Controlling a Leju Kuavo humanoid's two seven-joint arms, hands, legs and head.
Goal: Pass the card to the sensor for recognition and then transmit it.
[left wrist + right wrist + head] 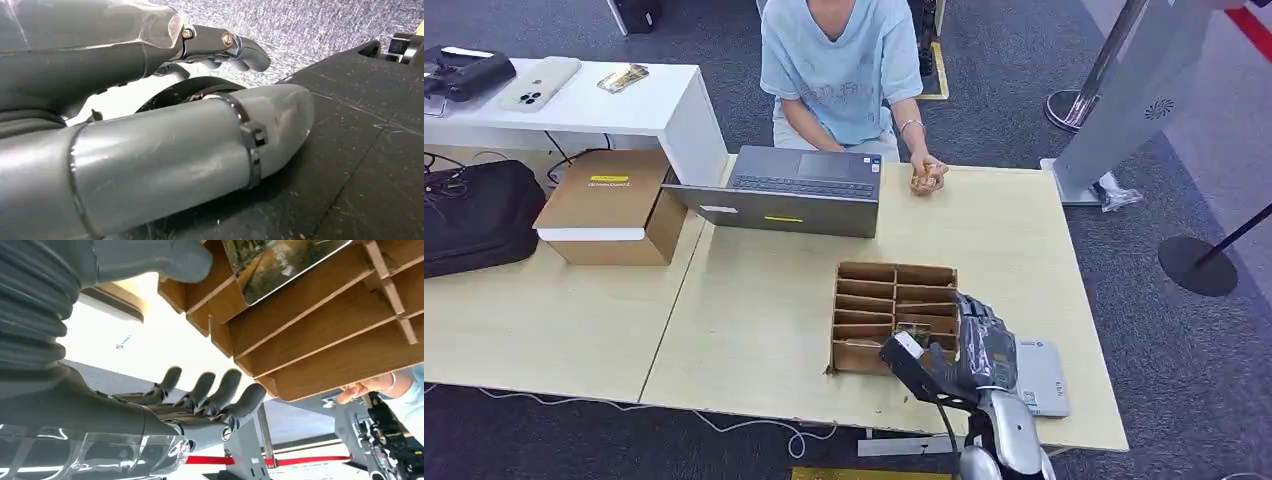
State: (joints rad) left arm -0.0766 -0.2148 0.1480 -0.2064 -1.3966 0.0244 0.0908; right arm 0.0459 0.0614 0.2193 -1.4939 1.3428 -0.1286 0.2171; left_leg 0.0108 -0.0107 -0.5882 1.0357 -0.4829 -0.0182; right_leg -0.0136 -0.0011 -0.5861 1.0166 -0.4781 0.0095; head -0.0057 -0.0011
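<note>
The right hand [969,350] hovers with fingers [220,395] spread and empty at the cardboard organizer [894,315] on the counter [764,320], where the card [275,262] stands in a near slot, so the pick seems underway: next, pinching it.

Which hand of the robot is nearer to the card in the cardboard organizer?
The right. The right hand hovers at the organizer, its fingers spread beside the card. The left hand hangs low over the floor, away from the table.
</note>
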